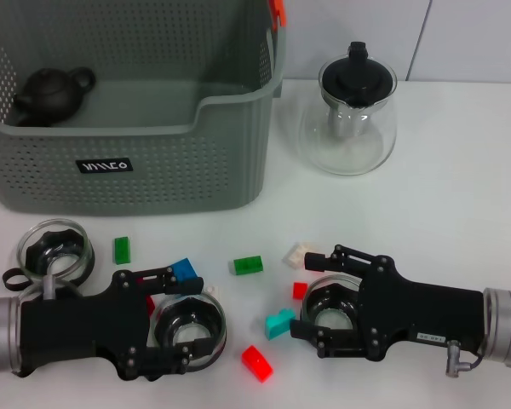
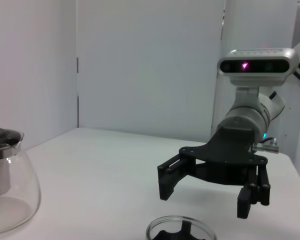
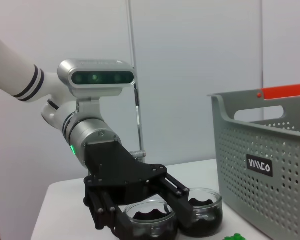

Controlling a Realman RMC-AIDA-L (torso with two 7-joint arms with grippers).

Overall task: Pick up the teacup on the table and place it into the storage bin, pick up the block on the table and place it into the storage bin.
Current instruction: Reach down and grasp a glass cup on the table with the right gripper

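Note:
The grey storage bin (image 1: 153, 162) (image 3: 270, 165) stands at the back left with a dark teapot (image 1: 51, 94) inside. There are three glass teacups. One lies under my left gripper (image 1: 183, 322) (image 3: 140, 210), which is open with fingers on either side of that teacup (image 1: 189, 331) (image 3: 150, 216). My right gripper (image 1: 317, 300) (image 2: 210, 197) is open over a second teacup (image 1: 330, 308) (image 2: 182, 231). The third teacup (image 1: 56, 250) (image 3: 204, 212) sits free at the left. Several small blocks lie between the arms: blue (image 1: 186, 270), green (image 1: 248, 265), teal (image 1: 279, 322) and red (image 1: 257, 362).
A glass teapot with a black lid (image 1: 351, 115) (image 2: 5, 185) stands at the back right. More blocks are scattered in front of the bin: green (image 1: 122, 250), white (image 1: 300, 254) and small red (image 1: 300, 290).

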